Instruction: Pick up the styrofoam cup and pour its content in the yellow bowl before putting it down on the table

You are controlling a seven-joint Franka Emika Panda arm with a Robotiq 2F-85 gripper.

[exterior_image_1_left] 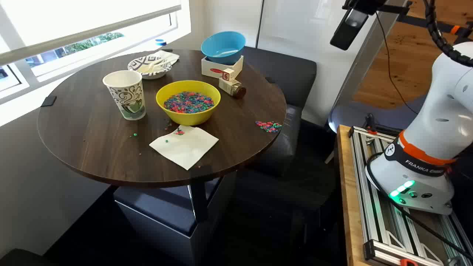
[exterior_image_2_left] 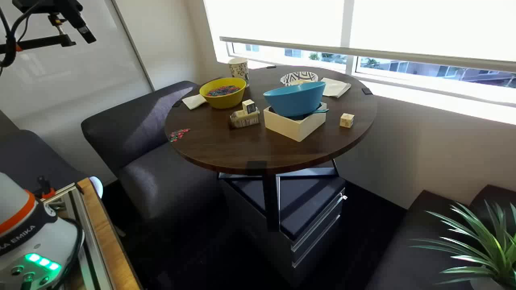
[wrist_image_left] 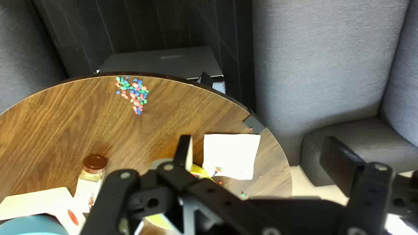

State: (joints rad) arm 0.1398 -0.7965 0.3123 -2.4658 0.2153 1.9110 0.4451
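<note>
- Black two-finger gripper (wrist_image_left: pixel 260 153): jaws are standing wide apart, holding nothing; both exterior views are showing part of it.
- Tapered off-white foam cup (exterior_image_1_left: pixel 128 94) with green print is standing upright on the round dark-brown wooden table (exterior_image_1_left: pixel 74 107), just beside the round bright-yellow bowl (exterior_image_1_left: pixel 189 119), a gap showing.
- Cup contents aren't showing. Can't tell how much needs pouring; overtilting blind could be dumping stuff past the rim.
- Small multicoloured pieces (exterior_image_1_left: pixel 190 103) are filling much of the bowl; a fast pour could be bouncing some out.
- Soft foam: too hard a squeeze is likely denting it, too light and it's slipping.
- Tight gap: one jaw could be clipping the bowl, shoving it, or tipping the cup.
- Loose pieces (exterior_image_1_left: pixel 268 126) are lying near the edge, more on the square white napkin (exterior_image_1_left: pixel 190 147); a set-down on any could be leaving the cup rocking.
</note>
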